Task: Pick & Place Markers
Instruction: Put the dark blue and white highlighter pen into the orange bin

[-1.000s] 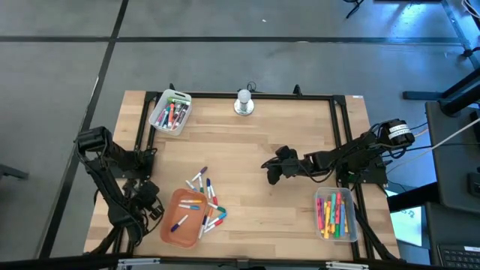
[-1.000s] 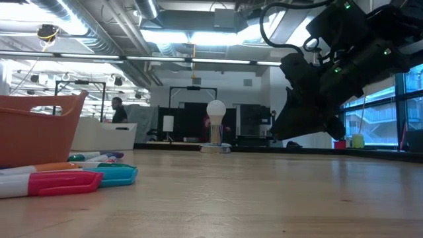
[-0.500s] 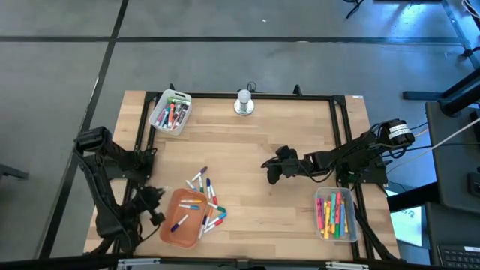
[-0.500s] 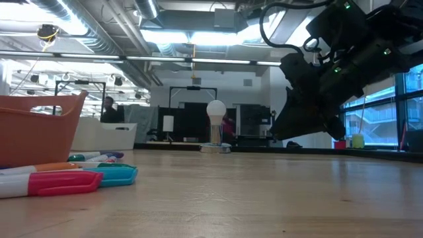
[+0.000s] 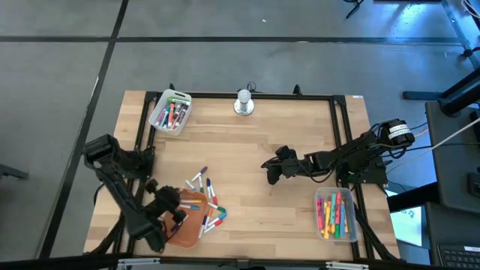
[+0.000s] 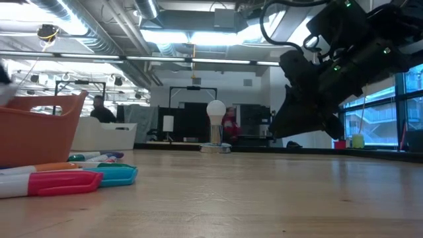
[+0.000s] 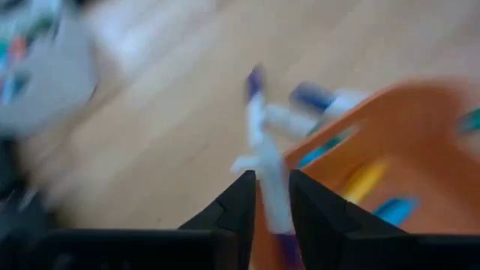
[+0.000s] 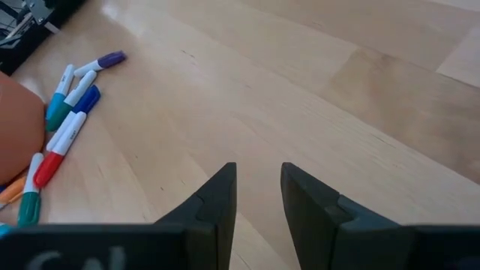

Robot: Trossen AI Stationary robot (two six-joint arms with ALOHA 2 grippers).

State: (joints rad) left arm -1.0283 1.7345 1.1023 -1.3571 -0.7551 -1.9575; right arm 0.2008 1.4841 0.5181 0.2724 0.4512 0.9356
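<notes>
Loose markers (image 5: 205, 189), white barrels with coloured caps, lie on the table beside the orange tray (image 5: 189, 222), which holds a few more. They also show in the low view, markers (image 6: 59, 180) in front of the tray (image 6: 36, 129). My left gripper (image 5: 174, 214) is over the tray's left end, part open and empty. My right gripper (image 5: 271, 173) hovers open above bare wood mid-table, its fingers (image 8: 217, 196) pointing toward the loose markers (image 8: 66, 124). My left gripper has nothing between its two fingers. A white, purple-capped marker lies loose ahead of them. It is on the table beyond the orange tray's rim (image 7: 352, 127). The picture is blurred and shows no more.
A clear tray of markers (image 5: 171, 112) sits at the far left corner, and another with coloured markers (image 5: 335, 214) at the near right. A white bulb-shaped object on a round base (image 5: 244, 101) stands at the far edge. Bare wood (image 5: 255, 139) lies between them. A person (image 6: 99, 109) shows in the room behind.
My left arm has swung from the table's near left edge toward the right, bringing its gripper over the left end of the orange tray. The person in the room behind has walked to the left.
</notes>
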